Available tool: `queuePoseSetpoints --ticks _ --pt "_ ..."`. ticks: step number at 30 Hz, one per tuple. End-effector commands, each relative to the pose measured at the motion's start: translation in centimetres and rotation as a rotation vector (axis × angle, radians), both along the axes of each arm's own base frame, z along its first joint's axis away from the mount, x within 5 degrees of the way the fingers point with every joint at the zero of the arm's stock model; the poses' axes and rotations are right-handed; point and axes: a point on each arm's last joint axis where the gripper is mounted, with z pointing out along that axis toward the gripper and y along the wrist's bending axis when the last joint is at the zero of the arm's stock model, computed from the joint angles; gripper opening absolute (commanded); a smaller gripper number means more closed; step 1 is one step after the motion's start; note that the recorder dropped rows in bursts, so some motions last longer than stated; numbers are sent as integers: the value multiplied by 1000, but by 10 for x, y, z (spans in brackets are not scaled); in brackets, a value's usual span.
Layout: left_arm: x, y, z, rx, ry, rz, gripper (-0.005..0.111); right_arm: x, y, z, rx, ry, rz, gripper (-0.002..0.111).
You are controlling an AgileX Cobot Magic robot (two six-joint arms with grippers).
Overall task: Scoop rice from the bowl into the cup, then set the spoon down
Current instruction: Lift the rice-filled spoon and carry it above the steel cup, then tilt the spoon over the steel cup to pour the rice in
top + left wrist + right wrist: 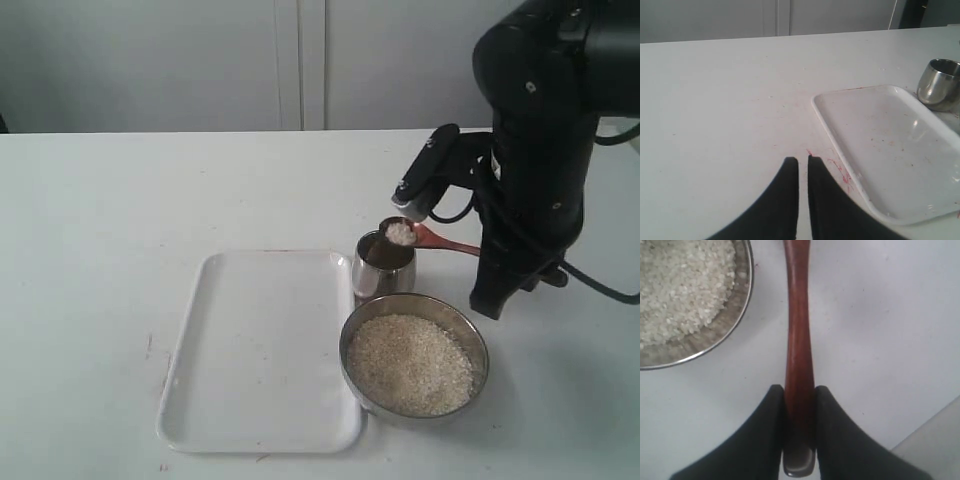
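The steel bowl holds white rice at the front right of the table. Just behind it stands the small steel cup, which also shows in the left wrist view. The wooden spoon hangs level over the cup's mouth, with a small heap of rice in its oval end. My right gripper is shut on the spoon's handle, with the bowl's rim to one side. My left gripper is slightly open and empty over bare table, out of the exterior view.
A white tray lies left of the cup and bowl, its rim close to both; its corner is near my left gripper. The black right arm stands behind and right of the bowl. A wall closes the far side.
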Motion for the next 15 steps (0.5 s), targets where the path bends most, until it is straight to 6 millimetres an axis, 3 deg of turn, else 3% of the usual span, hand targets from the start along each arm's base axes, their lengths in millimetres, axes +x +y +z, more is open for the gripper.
queuePoseSetpoints --ticks 1,15 --pt "0 0 2 -17 -5 -1 14 0 -5 -3 -51 -11 -9 0" --pt "0 0 2 -17 -5 -1 14 10 -7 -5 -121 -68 145 0"
